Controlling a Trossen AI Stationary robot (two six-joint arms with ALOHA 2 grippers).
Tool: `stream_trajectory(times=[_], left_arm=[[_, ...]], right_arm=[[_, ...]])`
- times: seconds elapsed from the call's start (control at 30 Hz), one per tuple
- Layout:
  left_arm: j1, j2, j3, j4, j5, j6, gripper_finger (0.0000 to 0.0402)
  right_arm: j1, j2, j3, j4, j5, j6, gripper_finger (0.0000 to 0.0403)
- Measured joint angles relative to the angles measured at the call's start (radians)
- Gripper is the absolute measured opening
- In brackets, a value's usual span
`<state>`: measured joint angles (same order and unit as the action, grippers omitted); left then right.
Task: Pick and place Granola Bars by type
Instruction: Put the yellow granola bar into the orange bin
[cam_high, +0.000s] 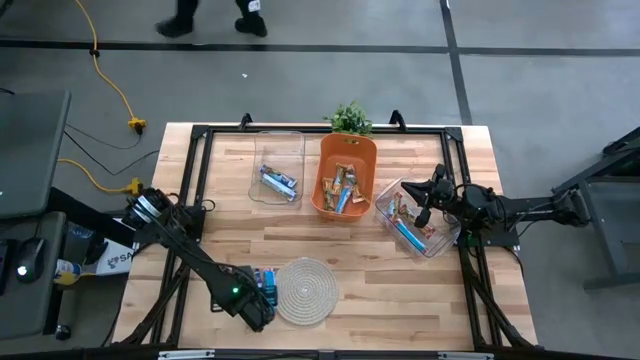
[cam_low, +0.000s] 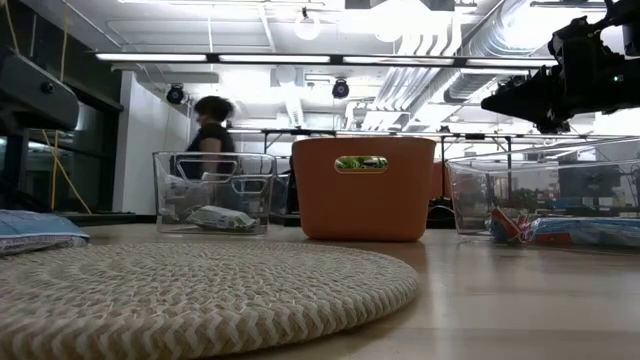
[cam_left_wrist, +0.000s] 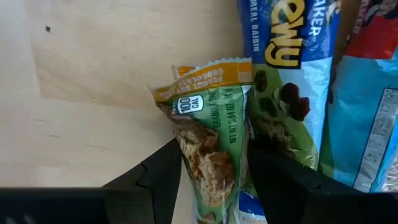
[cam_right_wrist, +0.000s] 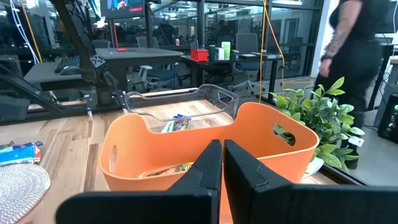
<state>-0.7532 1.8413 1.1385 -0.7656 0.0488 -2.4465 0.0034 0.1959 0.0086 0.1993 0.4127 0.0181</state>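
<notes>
My left gripper (cam_high: 256, 306) is low over the table's near edge, just left of the round woven mat (cam_high: 305, 290). It is part open around a green-brown granola bar (cam_left_wrist: 208, 143), which lies beside light blue bars (cam_left_wrist: 348, 112) (cam_high: 266, 281). More bars sit in the orange basket (cam_high: 347, 176), in the left clear bin (cam_high: 277, 182) and in the right clear bin (cam_high: 412, 228). My right gripper (cam_right_wrist: 222, 167) is shut and empty. It hovers over the right clear bin (cam_high: 424, 203) and faces the orange basket (cam_right_wrist: 186, 146). My left gripper has the green-brown bar between its two part-open fingers (cam_left_wrist: 163, 174), which lie across its width. They are around the half (cam_left_wrist: 211, 186) away from the yellow crimped end (cam_left_wrist: 205, 78). The wrapper narrows and creases between them. I cannot tell whether the bar is lifted off the table.
A small green plant (cam_high: 350, 118) stands behind the orange basket at the far edge. A black frame (cam_high: 200, 150) runs around the tabletop. Bare wood lies between the bins and the mat (cam_high: 400, 290). A person stands beyond the table (cam_low: 212, 125).
</notes>
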Motion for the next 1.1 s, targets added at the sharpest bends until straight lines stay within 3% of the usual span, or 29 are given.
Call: stream_trajectory(times=[1.1], left_arm=[[0.0, 0.02, -0.001, -0.017, 0.046, 0.031, 0.0173]], right_arm=[[0.0, 0.0, 0.0, -0.001, 0.0, 0.0, 0.0]])
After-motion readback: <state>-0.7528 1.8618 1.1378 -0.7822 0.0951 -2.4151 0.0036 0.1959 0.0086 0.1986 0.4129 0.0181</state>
